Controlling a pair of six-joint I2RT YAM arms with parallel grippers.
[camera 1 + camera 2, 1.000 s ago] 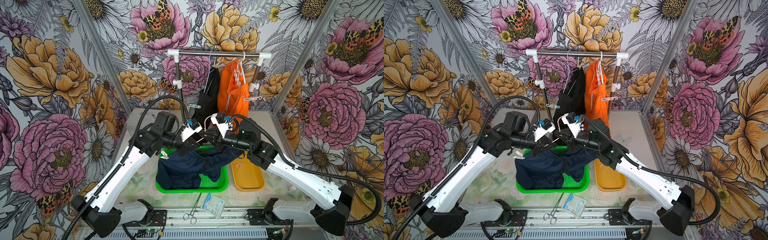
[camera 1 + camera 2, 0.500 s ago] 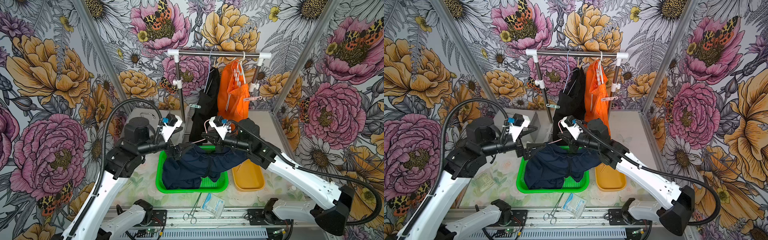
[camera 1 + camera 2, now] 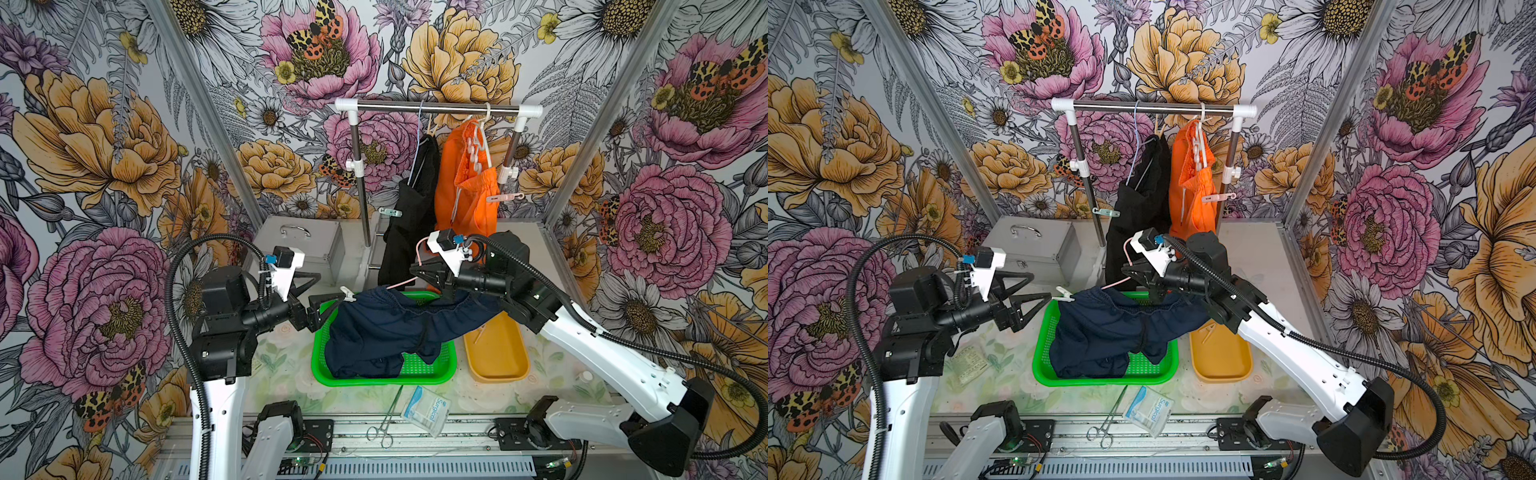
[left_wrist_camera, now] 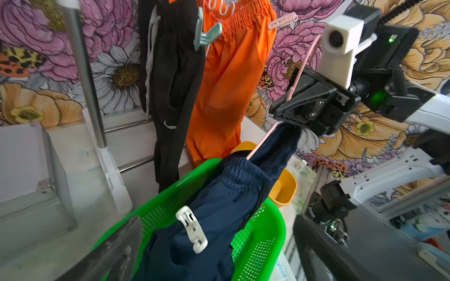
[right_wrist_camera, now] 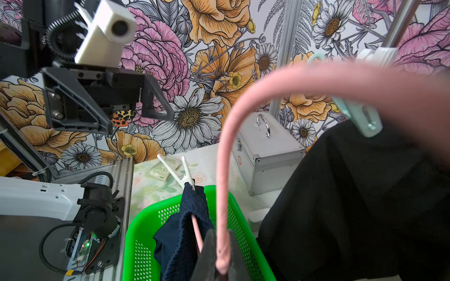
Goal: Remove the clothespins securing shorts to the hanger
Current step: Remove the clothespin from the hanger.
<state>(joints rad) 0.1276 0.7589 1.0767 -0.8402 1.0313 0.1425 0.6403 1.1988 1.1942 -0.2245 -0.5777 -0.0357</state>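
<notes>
White clothespin [image 3: 1064, 294] just off my left tool [image 3: 1040, 286]
Jaws wide, empty; pin's handles point at them (my right tool [image 3: 1130, 277] clamps the pink hanger [image 3: 1116, 284]).

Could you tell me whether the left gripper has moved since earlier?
Yes, the left gripper drew back from over the green basket to its left rim.

Matt navy cloth shorts [image 3: 386, 328], glossy plast. basket [image 3: 415, 380]; shiny metal rail [image 3: 436, 109]
</notes>
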